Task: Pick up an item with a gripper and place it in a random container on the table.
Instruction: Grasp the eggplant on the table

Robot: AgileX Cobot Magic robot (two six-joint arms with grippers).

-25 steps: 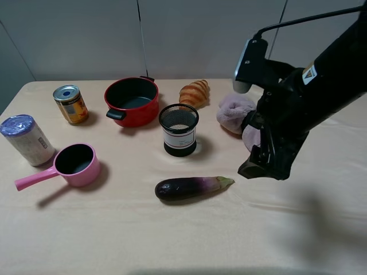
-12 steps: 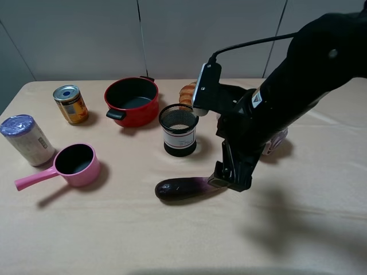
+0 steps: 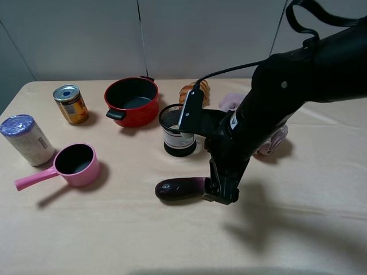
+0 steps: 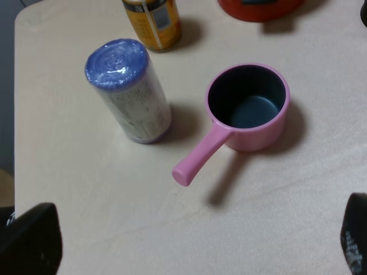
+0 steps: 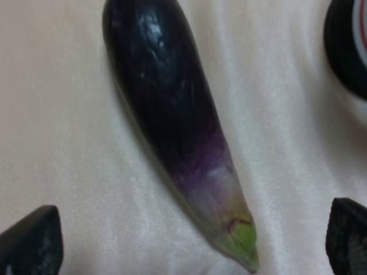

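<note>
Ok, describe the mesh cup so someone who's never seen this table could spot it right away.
On the beige table, look near the middle, just right of the red pot. There stands the mesh cup, upright, partly behind the black arm. It alone is see-through black wire, with a white label band around it.

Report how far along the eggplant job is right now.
Done: the right gripper is over the stem end of the eggplant, jaws wide open on either side of it. In hand: nothing is gripped; the eggplant lies flat on the table. Left: close on it, lift, and drop it into the mesh cup, which holds nothing visible.
</note>
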